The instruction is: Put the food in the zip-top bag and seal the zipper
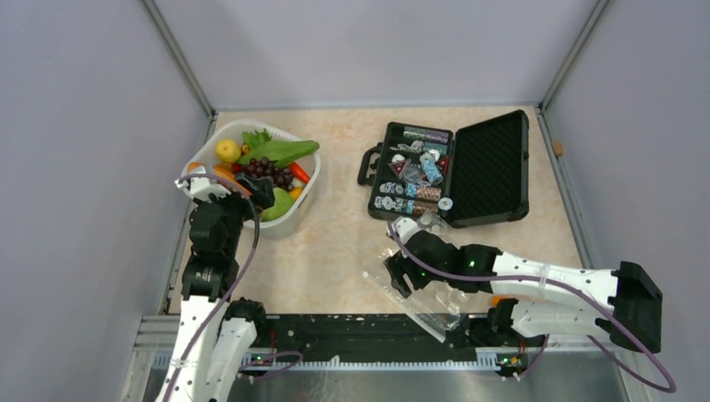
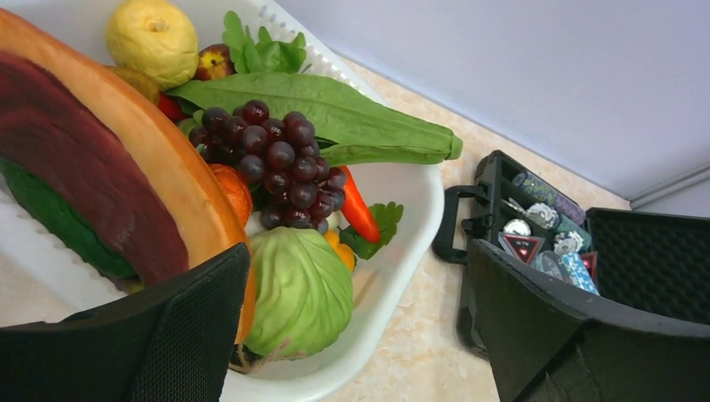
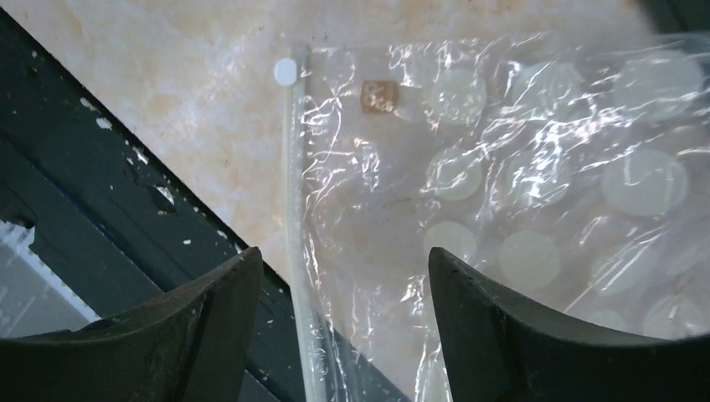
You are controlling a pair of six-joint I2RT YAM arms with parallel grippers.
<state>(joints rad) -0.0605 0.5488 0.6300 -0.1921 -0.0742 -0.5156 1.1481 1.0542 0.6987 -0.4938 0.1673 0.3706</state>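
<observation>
So most of the food (image 1: 266, 167) is sitting in the white basket (image 1: 308, 191) at the far left of the table (image 1: 352, 243): grapes (image 2: 276, 159), lemon (image 2: 152, 38), leaves (image 2: 335, 113), cabbage (image 2: 297, 289). The bag (image 3: 519, 193) lies flat near the front edge, its zipper (image 3: 292, 218) hanging a bit over the black rail (image 1: 360, 327). The right gripper (image 1: 395, 275) hovers just above it, jaws wide, nothing held. The left gripper (image 1: 247, 194) is wide and empty too, at the basket's near rim.
</observation>
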